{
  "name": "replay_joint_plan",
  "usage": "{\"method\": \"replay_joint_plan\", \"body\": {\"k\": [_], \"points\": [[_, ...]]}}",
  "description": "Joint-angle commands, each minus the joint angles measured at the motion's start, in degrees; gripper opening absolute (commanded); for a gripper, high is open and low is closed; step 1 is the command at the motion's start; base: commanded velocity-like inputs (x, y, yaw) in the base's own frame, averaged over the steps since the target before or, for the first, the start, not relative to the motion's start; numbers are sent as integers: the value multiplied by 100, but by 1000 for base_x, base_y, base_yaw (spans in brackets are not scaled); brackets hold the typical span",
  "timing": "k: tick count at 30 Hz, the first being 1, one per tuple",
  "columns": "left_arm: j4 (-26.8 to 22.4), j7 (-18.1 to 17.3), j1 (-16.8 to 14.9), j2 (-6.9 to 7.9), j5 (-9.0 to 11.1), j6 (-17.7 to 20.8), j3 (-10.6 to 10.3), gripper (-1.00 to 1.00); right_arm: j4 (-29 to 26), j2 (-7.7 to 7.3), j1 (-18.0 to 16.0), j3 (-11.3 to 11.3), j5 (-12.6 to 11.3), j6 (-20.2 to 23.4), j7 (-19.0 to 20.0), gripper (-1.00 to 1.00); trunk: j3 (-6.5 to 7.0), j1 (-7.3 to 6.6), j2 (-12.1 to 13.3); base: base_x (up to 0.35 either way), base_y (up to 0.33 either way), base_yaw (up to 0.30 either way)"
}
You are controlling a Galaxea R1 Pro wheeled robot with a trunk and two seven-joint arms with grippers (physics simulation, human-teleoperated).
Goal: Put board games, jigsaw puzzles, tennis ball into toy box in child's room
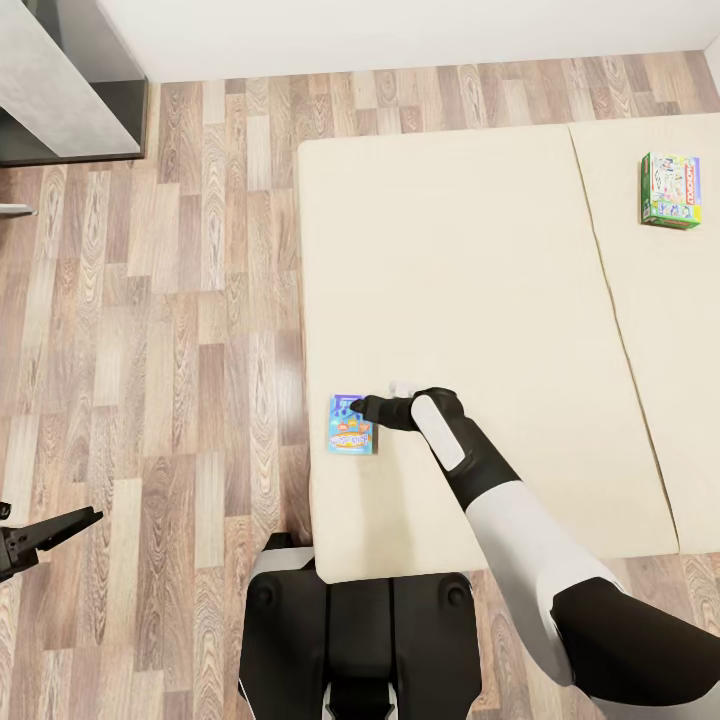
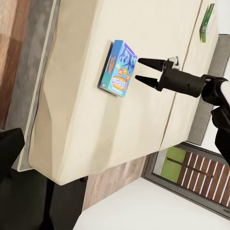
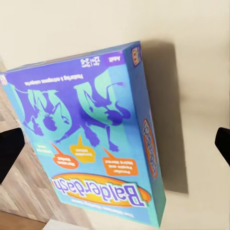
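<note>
My right gripper (image 2: pixel 142 70), jaws spread, sits just beside the blue game (image 1: pixel 351 424) on the bed (image 1: pixel 480 300); left gripper (image 1: pixel 60 527) looks open, I think.

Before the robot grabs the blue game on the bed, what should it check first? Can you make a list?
1. Right tool open: ok, fingers spread apart.
2. Tool aimed at the blue board game: ok, tips at its edge.
3. Fingers on both sides of the box: not ok, tips haven't passed around it.
4. Game flat on the bed: ok.
5. Left tool out of the way: ok, off over the floor.
6. Green-edged game untouched: ok, far across the bed.
</note>
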Motion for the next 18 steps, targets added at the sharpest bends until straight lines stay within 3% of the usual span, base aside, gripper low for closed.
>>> {"method": "replay_joint_plan", "body": {"k": [1, 18], "points": [[-2, -27, -1, 2, -9, 61, 1, 100, -6, 0, -2, 8, -85, 6, -56, 100, -6, 4, -9, 0, 0, 0], [2, -27, -1, 3, -9, 61, 9, 100, -12, 0, 0, 23, -204, -8, -56, 100, -6, 4, -9, 0, 0, 0]]}}
